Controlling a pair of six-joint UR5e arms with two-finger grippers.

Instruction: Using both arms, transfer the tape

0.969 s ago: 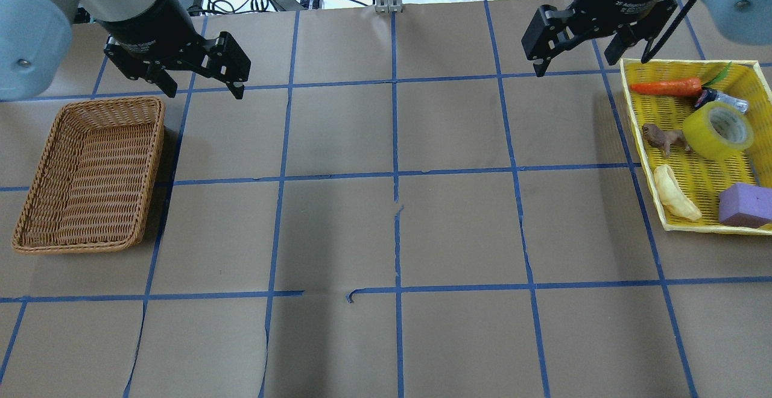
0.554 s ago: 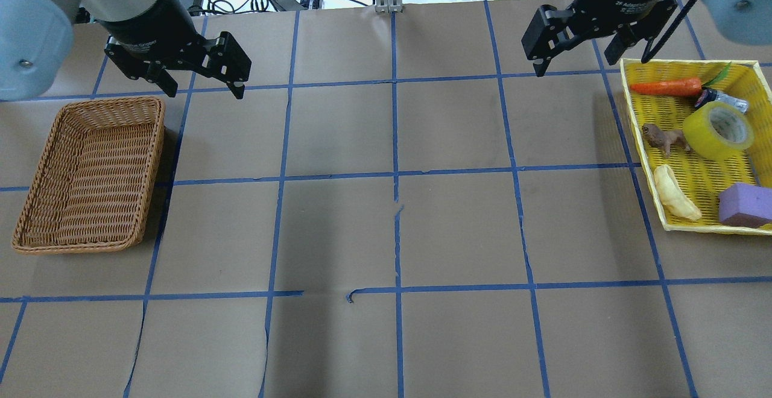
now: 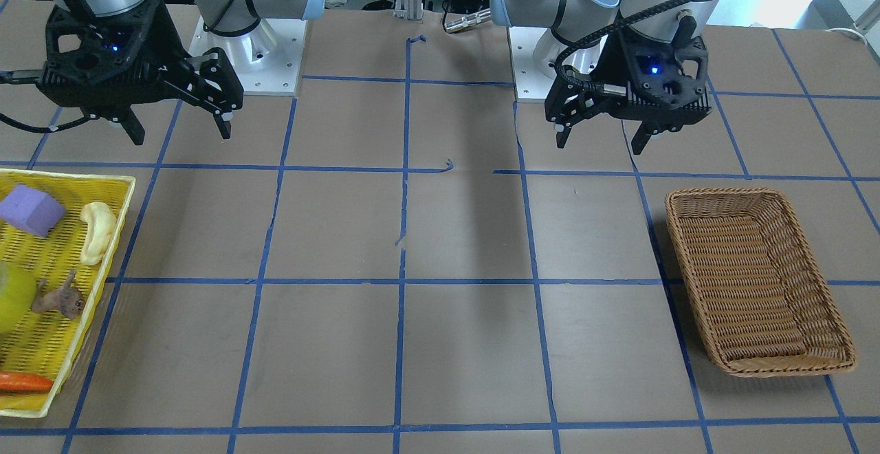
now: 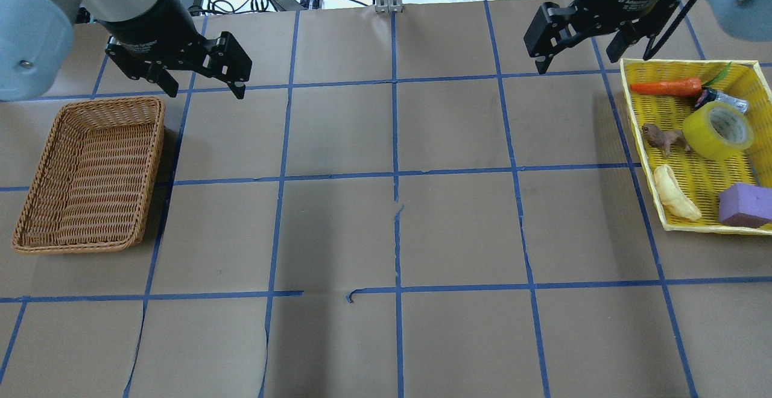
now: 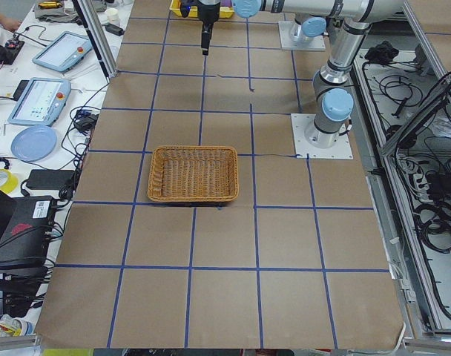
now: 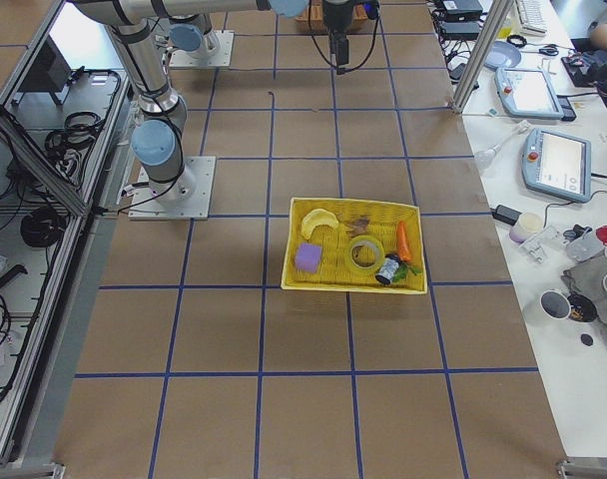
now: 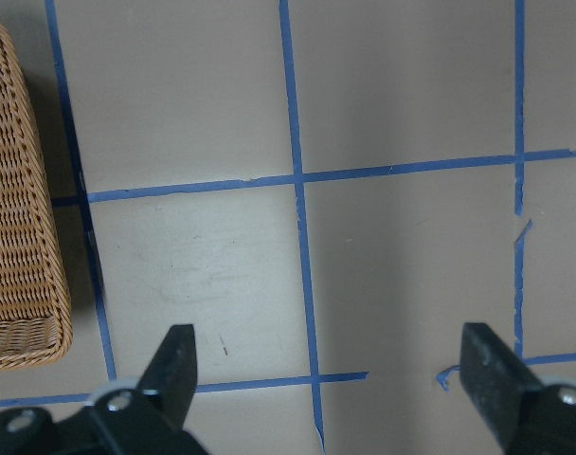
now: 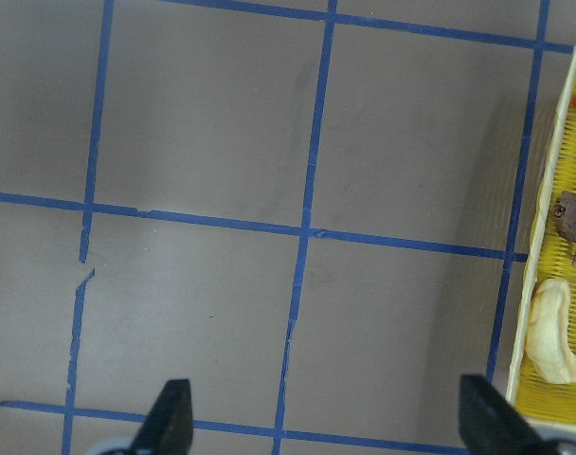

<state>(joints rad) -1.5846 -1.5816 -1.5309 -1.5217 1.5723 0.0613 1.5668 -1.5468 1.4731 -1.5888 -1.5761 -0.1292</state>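
The yellow tape roll [image 4: 718, 130] with a white core lies in the yellow tray [image 4: 699, 228] at the right edge of the table. It also shows in the exterior right view [image 6: 364, 252] and partly in the front view [image 3: 10, 296]. My right gripper [image 4: 584, 63] hangs open and empty above the table, just left of the tray's far corner; the right wrist view [image 8: 331, 417] shows its fingers wide apart. My left gripper [image 4: 206, 87] is open and empty above the table, beside the far right corner of the wicker basket [image 4: 90, 175].
The tray also holds a carrot [image 4: 666, 87], a brown toy animal [image 4: 663, 137], a pale banana-shaped piece [image 4: 675, 193], a purple block [image 4: 745, 204] and a small bottle [image 4: 724, 99]. The basket has nothing in it. Blue tape lines grid the brown table.
The right gripper has shifted very slightly toward the far edge of the table. The left gripper and the objects have hardly moved.
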